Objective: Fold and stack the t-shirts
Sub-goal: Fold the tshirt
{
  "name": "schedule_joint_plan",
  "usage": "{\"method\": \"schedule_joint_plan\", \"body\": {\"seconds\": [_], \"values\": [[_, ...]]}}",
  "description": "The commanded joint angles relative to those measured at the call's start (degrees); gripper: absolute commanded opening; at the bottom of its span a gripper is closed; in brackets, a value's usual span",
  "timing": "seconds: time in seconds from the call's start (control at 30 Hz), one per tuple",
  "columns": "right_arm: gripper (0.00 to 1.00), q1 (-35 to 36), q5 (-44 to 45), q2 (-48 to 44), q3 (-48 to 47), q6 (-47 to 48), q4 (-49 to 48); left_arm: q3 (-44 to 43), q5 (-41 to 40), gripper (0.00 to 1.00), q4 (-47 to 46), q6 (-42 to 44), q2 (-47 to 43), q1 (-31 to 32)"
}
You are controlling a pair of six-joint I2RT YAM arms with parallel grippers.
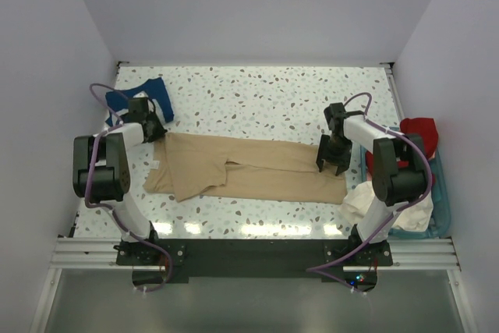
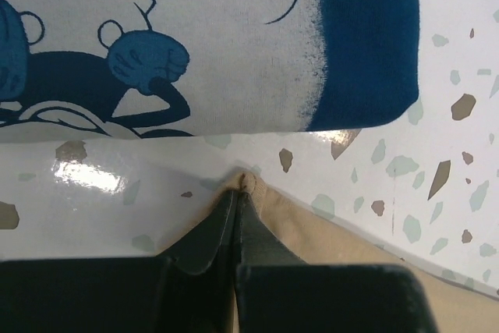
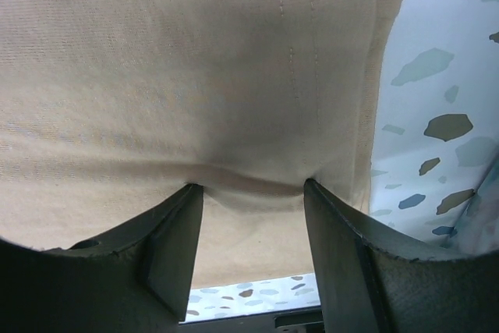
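The tan t-shirt (image 1: 249, 168) across the middle of the overhead view is plain beige, no print. At upper left, the navy t-shirt (image 1: 156, 91) is deep blue; the left wrist view shows its white panel printed with a blue cartoon figure. At right are a red shirt (image 1: 421, 132), a cream-white shirt (image 1: 363, 200) and the teal basket (image 1: 441, 193). The table (image 1: 257, 91) is white, flecked grey, brown and teal.
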State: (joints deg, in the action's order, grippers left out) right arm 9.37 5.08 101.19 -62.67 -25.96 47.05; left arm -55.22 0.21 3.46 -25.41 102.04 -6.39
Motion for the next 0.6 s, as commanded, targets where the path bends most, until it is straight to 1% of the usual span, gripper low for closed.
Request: {"method": "schedule_joint_plan", "body": {"seconds": [0.0,0.17,0.43,0.5,0.53,0.57], "values": [[0.58,0.04,3.96,1.11,0.18,-0.67,1.91,1.52,-0.73,0.00,-2.59,-0.17,0.62,-1.87],[0.58,-0.23,5.46,1.29,0.36,-0.76,2.70,2.93,-3.28,0.00,-2.59,0.27,-2.02,-2.83],[0.58,-0.49,5.64,1.21,-0.52,-0.33,3.23,1.35,-1.79,0.00,-2.06,0.80,-2.19,-2.92],[0.58,-0.40,5.55,0.77,-1.22,0.11,3.58,1.08,-0.92,0.07,-1.71,0.62,-3.07,-2.92],[0.60,-0.40,5.55,0.59,-1.48,0.55,3.84,0.91,-0.56,0.16,-1.01,0.54,-4.03,-3.01],[0.60,-0.49,5.20,-0.11,-2.44,0.82,4.28,0.73,-0.47,0.22,-0.48,0.54,-4.74,-2.92]]}}
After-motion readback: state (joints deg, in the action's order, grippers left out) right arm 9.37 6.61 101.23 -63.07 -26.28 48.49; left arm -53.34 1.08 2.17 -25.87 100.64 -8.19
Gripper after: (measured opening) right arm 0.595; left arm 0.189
